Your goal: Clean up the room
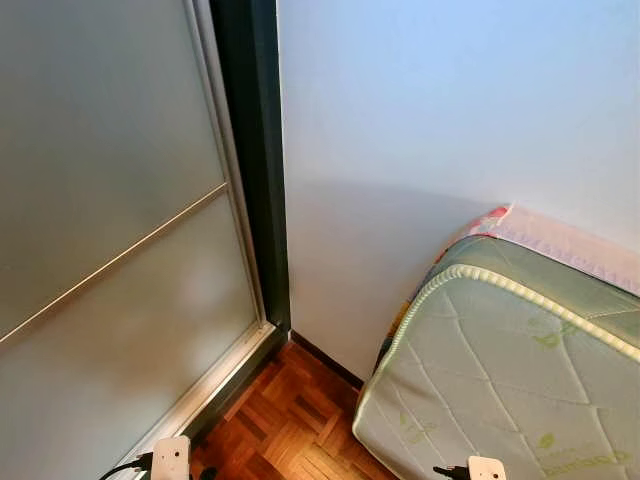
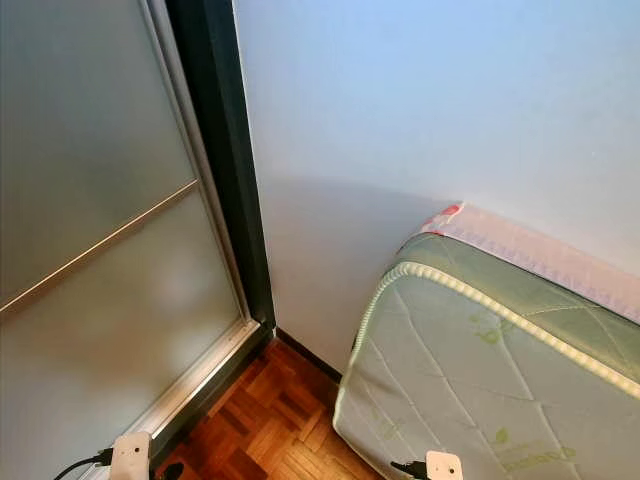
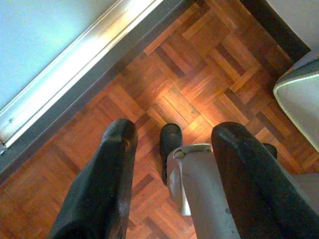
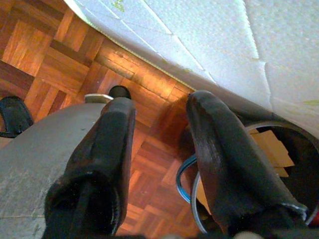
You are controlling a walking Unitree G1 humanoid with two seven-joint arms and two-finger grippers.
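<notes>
Reddish herringbone parquet floor (image 3: 199,74) runs between a frosted sliding glass door (image 1: 110,250) and a quilted pale-green mattress (image 1: 500,380) in a white-walled corner (image 1: 420,130). Both arms hang idle. The left gripper (image 3: 172,164), fingers parted and empty, hangs over the parquet beside the door's track. The right gripper (image 4: 159,144), likewise parted and empty, hangs at the mattress edge above a round dark bin (image 4: 279,164).

My head pair faces the wall (image 1: 430,130) corner and mattress (image 1: 500,380); both wrist cameras look straight down at parquet (image 3: 199,64).
</notes>
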